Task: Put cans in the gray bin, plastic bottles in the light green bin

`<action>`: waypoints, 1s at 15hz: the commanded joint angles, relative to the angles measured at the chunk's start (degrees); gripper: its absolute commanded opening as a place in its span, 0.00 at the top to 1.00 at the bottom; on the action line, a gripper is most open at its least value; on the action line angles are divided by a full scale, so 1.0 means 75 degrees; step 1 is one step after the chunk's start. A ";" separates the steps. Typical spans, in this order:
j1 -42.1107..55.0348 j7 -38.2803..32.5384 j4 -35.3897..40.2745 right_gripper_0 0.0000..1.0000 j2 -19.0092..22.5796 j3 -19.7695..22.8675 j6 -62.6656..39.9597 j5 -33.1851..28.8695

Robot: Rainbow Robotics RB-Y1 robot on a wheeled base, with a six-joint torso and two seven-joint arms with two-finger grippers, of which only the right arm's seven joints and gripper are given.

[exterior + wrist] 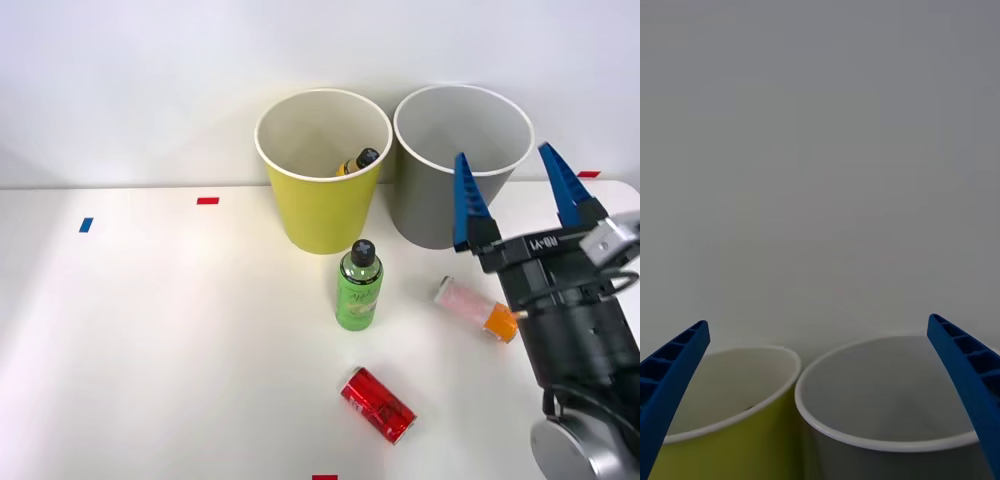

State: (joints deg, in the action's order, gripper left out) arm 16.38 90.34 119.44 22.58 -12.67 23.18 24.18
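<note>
Your right claw [519, 185] hangs with fingers apart and empty before the gray bin [437, 214]; the pink can [476, 307] lies on the table [150, 350] just beneath it.

Two bins stand side by side at the back of the worktop [150, 340], the left bin [320, 215] holding a bottle [358, 161], with another bottle [359, 287] standing before it, one can [378, 405] lying nearer and another can [477, 309] lying before the right bin [440, 210].
</note>
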 commanded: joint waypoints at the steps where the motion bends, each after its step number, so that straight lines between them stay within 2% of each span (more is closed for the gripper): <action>1: 0.1168 -0.0056 -0.0011 0.00 0.0177 0.0365 0.0729 -0.0224; 5: 0.2164 -0.0045 -0.0011 0.00 -0.0022 0.0646 0.0835 -0.0248; 10: 0.3008 -0.0033 -0.0011 0.00 -0.0667 0.0822 0.0823 -0.0470; 15: 0.3512 -0.0092 -0.0023 0.00 -0.0713 0.1021 0.0706 -0.0670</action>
State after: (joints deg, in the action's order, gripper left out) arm 42.30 89.67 119.32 17.25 -5.37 29.14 19.26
